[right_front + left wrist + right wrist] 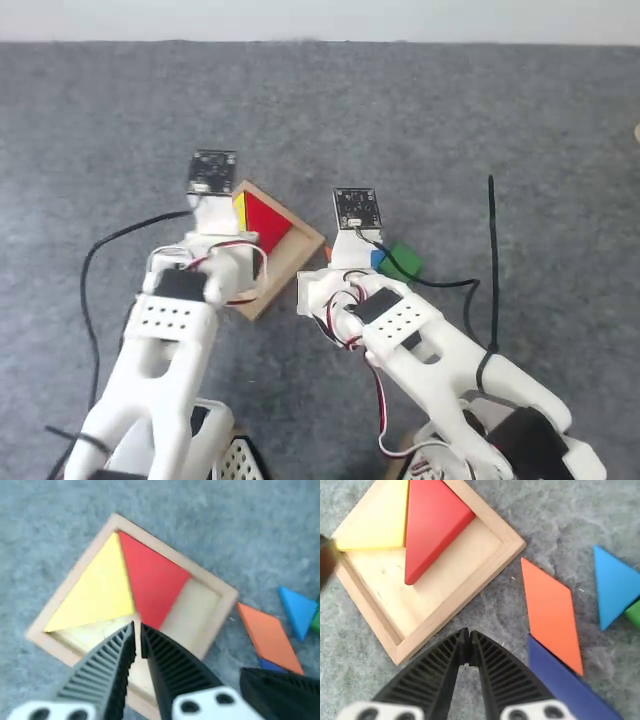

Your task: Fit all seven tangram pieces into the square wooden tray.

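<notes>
While pinched shut on nothing, hangs with the left gripper over the bare floor of the square wooden tray, tips right at the near points of the yellow triangle and the red triangle. Finds both triangles seated just ahead of that claw: yellow with its long edge along a far tray wall, red edge to edge with it, a short side along the next wall and stopping short of the corner. Shows the tray corner-on to the claw, one diagonal running straight ahead. Leaves bare floor beneath the tips and out past the red piece.

Has the right gripper closed too, fingers meeting, nothing held, over the grey mat just outside the tray's nearest wall. Places the orange parallelogram beside this claw on the side away from the tray, flat, long axis running forward and leaning toward the tray, clear of its corner. Puts a dark blue piece touching the parallelogram's near end, close by the finger. Sets the light blue triangle farther out, a green piece against it. Leaves open mat between parallelogram and light blue triangle.
</notes>
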